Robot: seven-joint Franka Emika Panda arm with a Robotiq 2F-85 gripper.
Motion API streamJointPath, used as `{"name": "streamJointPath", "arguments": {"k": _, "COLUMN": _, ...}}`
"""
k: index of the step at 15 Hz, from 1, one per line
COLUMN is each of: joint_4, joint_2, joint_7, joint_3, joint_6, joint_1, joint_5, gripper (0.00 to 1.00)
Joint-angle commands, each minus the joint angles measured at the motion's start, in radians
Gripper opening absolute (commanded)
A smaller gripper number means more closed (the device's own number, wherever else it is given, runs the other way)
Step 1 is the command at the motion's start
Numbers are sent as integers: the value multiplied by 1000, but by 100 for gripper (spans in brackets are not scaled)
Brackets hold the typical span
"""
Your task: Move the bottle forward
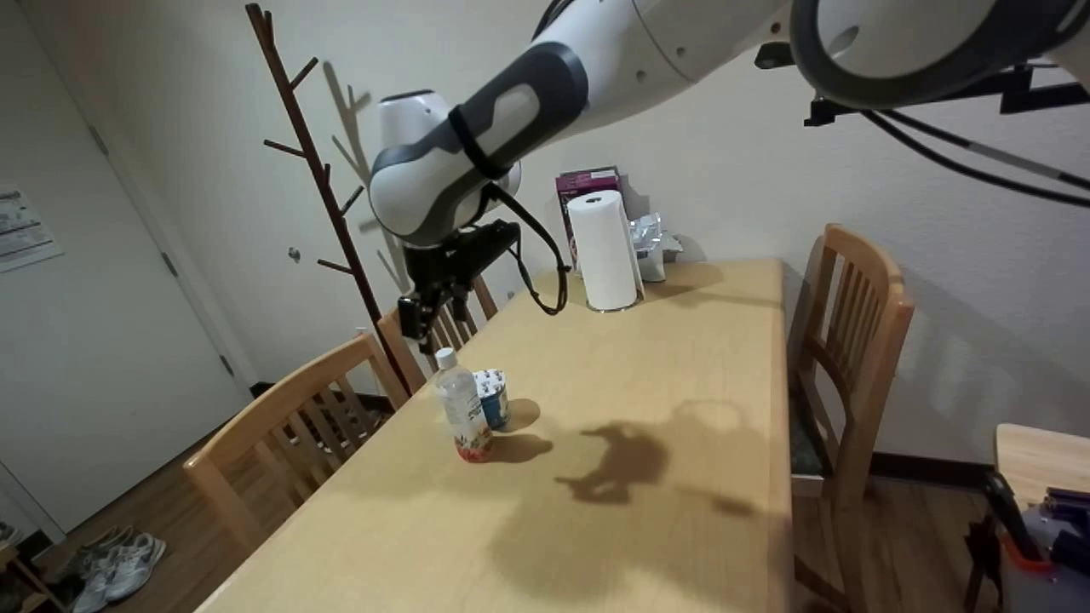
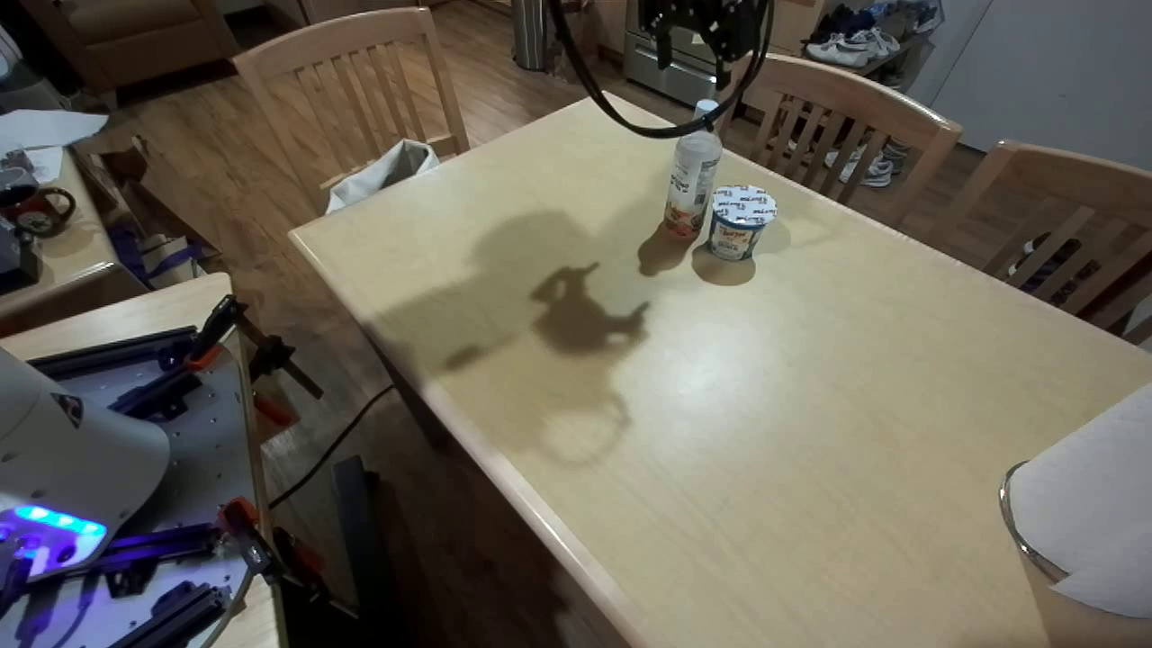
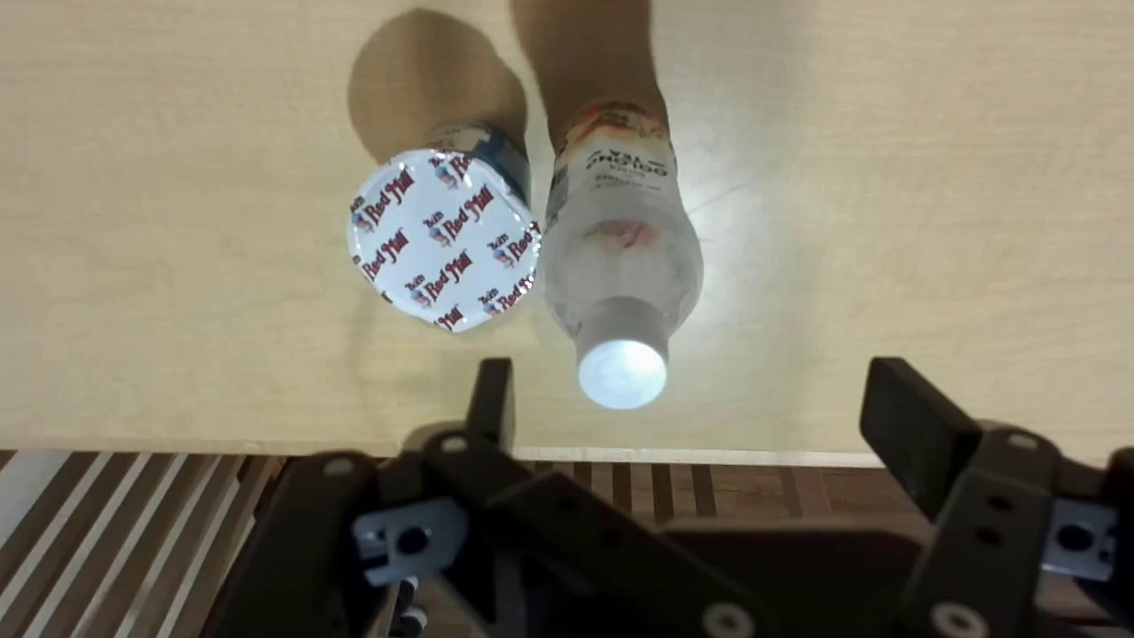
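Note:
The bottle (image 1: 465, 413) stands upright on the table (image 1: 647, 358) near its long edge, clear-whitish with a white cap, pale label and reddish lower end. It also shows in an exterior view (image 2: 691, 180), where a black cable crosses in front of its neck. In the wrist view the bottle (image 3: 625, 257) is seen from above. My gripper (image 3: 689, 381) is open and empty. Its fingers are spread wide, with the bottle's cap between them in the picture, nearer the left finger. In both exterior views the gripper (image 1: 441, 319) (image 2: 693, 67) hangs above the bottle, apart from it.
A blue-and-white cup (image 2: 740, 225) with a printed lid stands close beside the bottle. A white paper roll (image 1: 605, 255), a purple box (image 1: 588, 180) and a silvery bag (image 1: 651, 247) stand at the table's end by the wall. Wooden chairs (image 2: 846, 117) line the table's edge near the bottle.

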Motion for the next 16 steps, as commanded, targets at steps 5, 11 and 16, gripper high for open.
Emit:
{"name": "streamJointPath", "arguments": {"k": 5, "joint_4": 236, "joint_2": 129, "joint_7": 56, "joint_3": 13, "joint_6": -252, "joint_1": -14, "joint_5": 62, "gripper": 100}}
{"name": "streamJointPath", "arguments": {"k": 11, "joint_4": 320, "joint_2": 204, "joint_7": 48, "joint_3": 7, "joint_6": -292, "joint_1": -19, "joint_5": 73, "gripper": 100}}
{"name": "streamJointPath", "arguments": {"k": 16, "joint_4": 344, "joint_2": 235, "joint_7": -17, "joint_3": 8, "joint_6": -250, "joint_1": -20, "joint_5": 50, "gripper": 100}}
